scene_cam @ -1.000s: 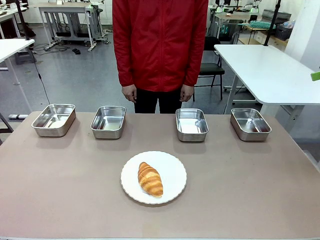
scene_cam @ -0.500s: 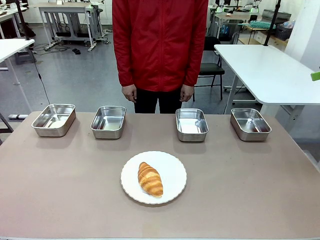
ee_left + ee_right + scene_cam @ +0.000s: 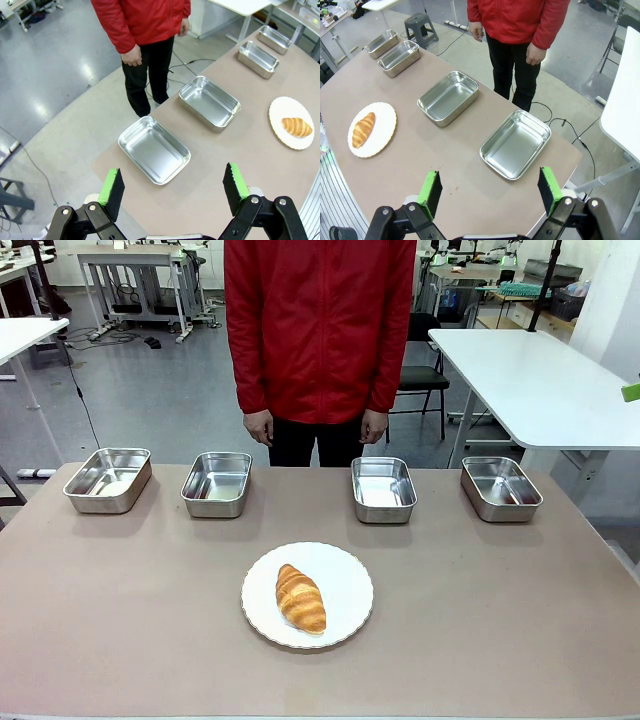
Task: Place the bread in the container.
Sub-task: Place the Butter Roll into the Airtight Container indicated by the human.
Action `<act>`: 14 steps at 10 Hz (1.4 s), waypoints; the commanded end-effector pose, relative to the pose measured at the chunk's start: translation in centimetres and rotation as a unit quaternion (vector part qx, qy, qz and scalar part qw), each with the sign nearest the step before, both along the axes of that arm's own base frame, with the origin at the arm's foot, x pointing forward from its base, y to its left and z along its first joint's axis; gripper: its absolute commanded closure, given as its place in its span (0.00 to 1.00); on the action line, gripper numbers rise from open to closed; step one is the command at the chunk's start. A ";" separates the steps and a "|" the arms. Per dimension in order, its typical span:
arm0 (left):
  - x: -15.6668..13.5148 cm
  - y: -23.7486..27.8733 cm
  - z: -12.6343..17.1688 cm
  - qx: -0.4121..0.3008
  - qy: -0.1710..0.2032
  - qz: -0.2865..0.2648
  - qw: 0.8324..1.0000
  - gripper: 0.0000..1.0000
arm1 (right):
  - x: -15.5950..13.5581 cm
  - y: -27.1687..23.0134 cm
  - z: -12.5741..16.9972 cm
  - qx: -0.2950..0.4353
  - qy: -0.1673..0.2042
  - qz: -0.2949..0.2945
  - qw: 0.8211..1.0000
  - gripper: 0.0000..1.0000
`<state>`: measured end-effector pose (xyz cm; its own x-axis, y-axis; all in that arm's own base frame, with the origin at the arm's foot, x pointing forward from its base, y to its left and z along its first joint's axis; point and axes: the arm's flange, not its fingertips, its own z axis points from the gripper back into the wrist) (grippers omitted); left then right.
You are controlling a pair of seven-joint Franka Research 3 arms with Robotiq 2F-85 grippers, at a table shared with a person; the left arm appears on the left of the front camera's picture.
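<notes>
The bread [image 3: 300, 598], a golden-brown croissant, lies on a round white plate [image 3: 350, 570] at the table's near middle. Several alike steel pans stand empty in a row along the far edge; which one is the container I cannot tell: far left [image 3: 108, 480], left of middle [image 3: 217, 483], right of middle [image 3: 384, 489], far right [image 3: 500, 488]. My left gripper [image 3: 173, 187] hangs open high over the table's left end, short of the nearest pan [image 3: 155, 150], with the bread [image 3: 296, 126] far off. My right gripper [image 3: 489, 190] is open above the right end, near a pan [image 3: 516, 144], the bread [image 3: 363, 129] far away.
A person in a red jacket [image 3: 320, 330] stands at the far edge behind the pans, hands hanging at the sides. A white table [image 3: 540, 380] stands beyond the far right corner. Bare brown tabletop [image 3: 500, 620] surrounds the plate.
</notes>
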<state>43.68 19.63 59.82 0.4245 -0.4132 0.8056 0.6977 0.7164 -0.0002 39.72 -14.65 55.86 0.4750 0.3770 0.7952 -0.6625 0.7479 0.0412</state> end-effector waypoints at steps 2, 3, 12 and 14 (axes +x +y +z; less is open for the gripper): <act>-0.1 0.0 0.0 0.003 -0.004 -0.008 1.000 0.00 | -0.1 0.0 0.1 0.004 -0.007 0.004 1.000 0.00; -0.1 0.0 0.0 0.003 -0.004 -0.008 1.000 0.00 | -0.1 0.0 0.1 0.004 -0.007 0.004 1.000 0.00; -0.1 0.0 0.0 0.003 -0.004 -0.008 1.000 0.00 | -0.1 0.0 0.1 0.004 -0.007 0.004 1.000 0.00; -0.1 0.0 0.0 0.003 -0.004 -0.008 1.000 0.00 | -0.1 0.0 0.1 0.004 -0.007 0.004 1.000 0.00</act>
